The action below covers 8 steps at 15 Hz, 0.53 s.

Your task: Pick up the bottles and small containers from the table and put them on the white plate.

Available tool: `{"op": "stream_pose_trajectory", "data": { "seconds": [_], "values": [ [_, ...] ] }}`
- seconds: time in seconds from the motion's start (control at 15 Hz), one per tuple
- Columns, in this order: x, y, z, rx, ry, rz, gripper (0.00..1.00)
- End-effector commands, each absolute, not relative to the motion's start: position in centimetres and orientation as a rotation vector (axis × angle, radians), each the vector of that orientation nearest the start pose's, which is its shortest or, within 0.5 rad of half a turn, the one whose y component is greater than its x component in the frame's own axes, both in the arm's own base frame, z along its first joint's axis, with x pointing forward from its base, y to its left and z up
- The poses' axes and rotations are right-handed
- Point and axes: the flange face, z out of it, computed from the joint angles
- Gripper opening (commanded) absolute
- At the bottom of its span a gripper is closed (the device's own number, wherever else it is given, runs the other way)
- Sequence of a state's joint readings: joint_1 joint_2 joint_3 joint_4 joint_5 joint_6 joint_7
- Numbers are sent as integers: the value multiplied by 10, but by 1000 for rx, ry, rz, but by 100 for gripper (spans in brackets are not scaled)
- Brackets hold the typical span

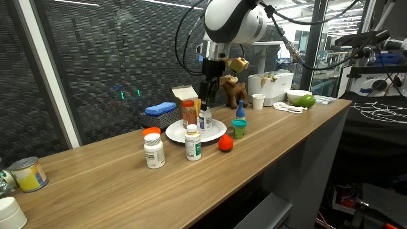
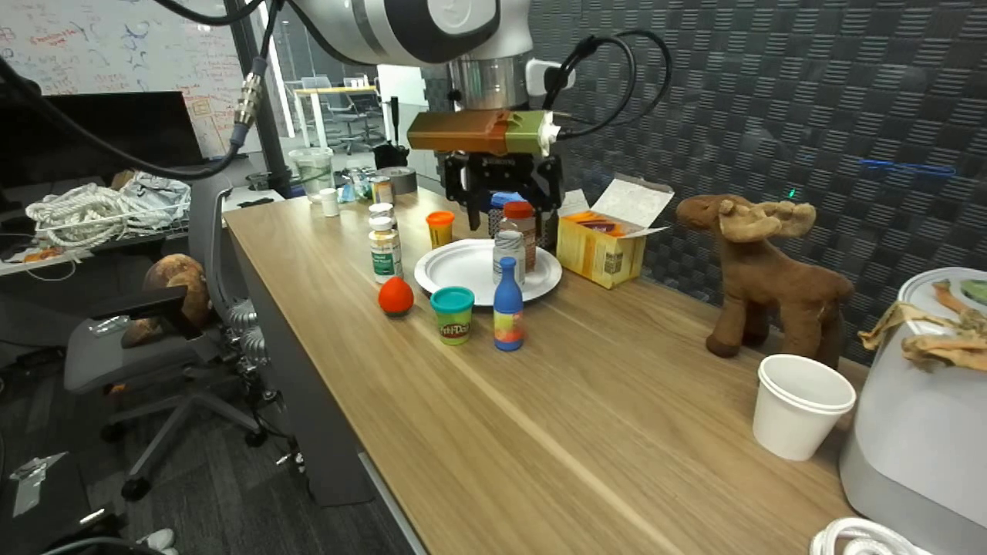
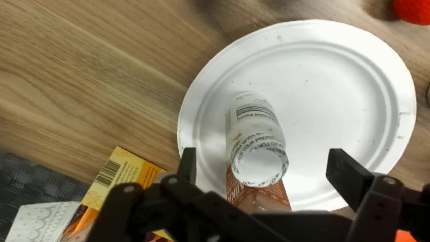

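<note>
White, ridged plate [image 2: 460,270] bore a cylindrical bottle [image 2: 506,248] just near a red-lidded jar [image 2: 520,222], gripper [image 2: 506,229] spread wide above, cardboard box [image 2: 595,252] right in an exterior view.

"What colour is the worktop [image 1: 105,181]?"
"Brown, streaked with wood grain; the plate [image 3: 336,101] is plain white."
"And the others?"
"A white-and-green bottle [image 1: 193,147], a red container [image 2: 396,295], a yellow box [image 2: 595,253] whose white flap [image 3: 43,220] carries grey dots and curves."
</note>
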<state>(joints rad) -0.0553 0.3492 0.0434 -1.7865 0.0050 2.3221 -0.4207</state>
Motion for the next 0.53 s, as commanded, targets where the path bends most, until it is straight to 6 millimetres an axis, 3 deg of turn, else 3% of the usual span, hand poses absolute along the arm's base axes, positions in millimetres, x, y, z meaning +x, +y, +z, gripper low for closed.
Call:
{"op": "stream_pose_trajectory", "data": {
  "seconds": [0.0,0.2,0.47],
  "values": [
    [650,4,420,-3176,-507,-310,100],
    [639,17,441,-3267,-378,-243,100],
    [631,51,445,-3282,-301,-24,100]
  ]
}}
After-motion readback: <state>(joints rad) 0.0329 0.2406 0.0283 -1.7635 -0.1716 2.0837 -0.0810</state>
